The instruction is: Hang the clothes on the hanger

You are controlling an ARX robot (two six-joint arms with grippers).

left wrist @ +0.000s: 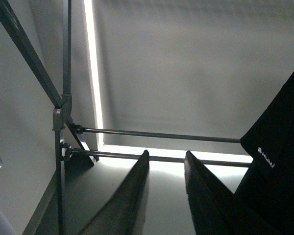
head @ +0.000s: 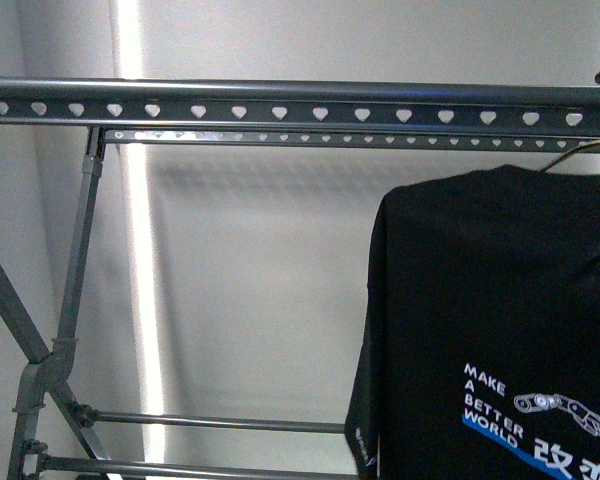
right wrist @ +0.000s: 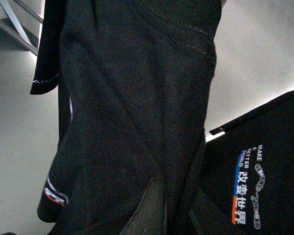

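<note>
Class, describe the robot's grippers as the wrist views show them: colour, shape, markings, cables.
The left gripper has two dark grey, almost black fingers: smooth flat wedges tapering to narrow tips. No markings or cables show on them. Of the right gripper, only slivers of similar dark wedges show past the shirt, one with a pale edge.

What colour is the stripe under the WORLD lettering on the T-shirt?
Blue, against the black T-shirt. The stripe shows best in the front view.
</note>
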